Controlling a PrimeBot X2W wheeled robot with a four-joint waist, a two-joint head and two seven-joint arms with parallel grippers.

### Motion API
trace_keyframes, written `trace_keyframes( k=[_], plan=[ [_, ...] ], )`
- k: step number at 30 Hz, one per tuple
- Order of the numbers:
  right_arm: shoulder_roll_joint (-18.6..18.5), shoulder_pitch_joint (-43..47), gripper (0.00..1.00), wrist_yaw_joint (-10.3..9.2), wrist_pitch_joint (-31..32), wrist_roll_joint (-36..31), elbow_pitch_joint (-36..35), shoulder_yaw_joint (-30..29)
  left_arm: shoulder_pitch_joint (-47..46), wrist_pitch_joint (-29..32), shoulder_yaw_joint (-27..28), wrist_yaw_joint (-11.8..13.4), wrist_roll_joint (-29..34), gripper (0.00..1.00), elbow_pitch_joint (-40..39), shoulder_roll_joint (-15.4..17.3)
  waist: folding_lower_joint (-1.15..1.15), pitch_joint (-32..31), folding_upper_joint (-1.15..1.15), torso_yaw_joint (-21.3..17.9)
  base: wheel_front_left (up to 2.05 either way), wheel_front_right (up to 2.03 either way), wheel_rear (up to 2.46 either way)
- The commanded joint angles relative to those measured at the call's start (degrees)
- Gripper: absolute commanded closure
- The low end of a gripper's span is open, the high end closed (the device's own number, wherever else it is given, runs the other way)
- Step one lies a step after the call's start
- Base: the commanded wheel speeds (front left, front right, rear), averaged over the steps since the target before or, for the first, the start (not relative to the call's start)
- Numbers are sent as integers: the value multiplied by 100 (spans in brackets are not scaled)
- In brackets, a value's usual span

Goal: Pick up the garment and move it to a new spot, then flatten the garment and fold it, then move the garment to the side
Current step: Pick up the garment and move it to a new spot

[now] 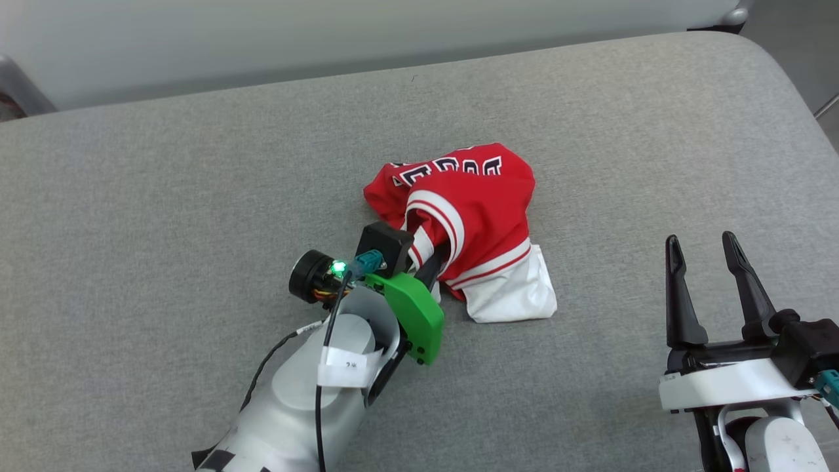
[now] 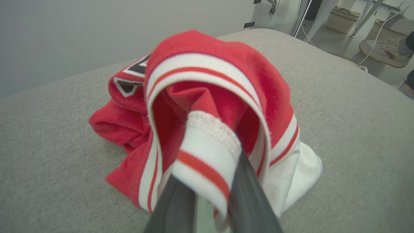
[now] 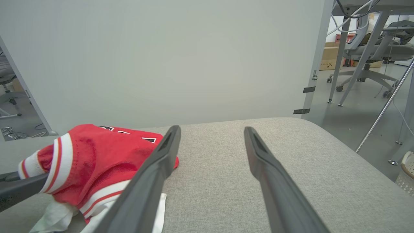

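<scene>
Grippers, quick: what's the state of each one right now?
Left gripper: shut on the striped trim of the red jersey.
Right gripper: open, holding nothing.

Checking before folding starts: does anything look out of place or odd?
The garment is bunched in a heap on the grey surface, its print folded over and a white sleeve sticking out. The left gripper is shut on its striped trim. Nothing looks torn or spilled.

The garment [image 1: 485,210] is showing bright red with a white sleeve, red-and-white striped trim and black white-edged lettering, standing out against the plain grey table [image 1: 164,196], while the wrist cover [image 1: 416,318] is gleaming green.
</scene>
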Motion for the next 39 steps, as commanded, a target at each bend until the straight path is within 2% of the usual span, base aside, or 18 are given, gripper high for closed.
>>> trace_keyframes(
  k=[1,5,6,7,14,23,34,39],
  plan=[
    [10,-65,0,-5,-28,14,9,24,-1,-65,-41,35,96,100,127,-17,0,105,-1,77,0,0,0],
    [10,-97,0,-5,-28,13,44,26,-99,-127,-97,-10,86,100,381,-48,0,161,-1,196,0,0,0],
    [10,-100,0,-5,-28,14,55,25,-115,-135,-118,-29,80,58,423,-52,0,159,-1,227,0,0,0],
    [10,-100,0,-5,-28,13,71,25,-138,-142,-162,-54,88,0,470,-57,0,148,-1,269,0,0,0],
    [10,-71,0,-5,-28,-68,135,-9,-195,-170,-69,-56,3,0,346,-73,0,-69,-1,570,0,0,0],
    [10,202,0,-5,-28,-177,262,-112,280,-172,423,5,188,0,-870,-41,0,-725,-1,1096,0,0,0],
    [10,502,0,-5,-28,-133,257,-102,1475,-173,1659,471,302,0,-2537,590,0,-1115,-1,1411,0,0,0],
    [10,580,0,-5,-28,-176,218,-102,2207,-173,2101,544,468,0,-3097,684,0,-1151,-1,1447,0,0,0]
  ],
)
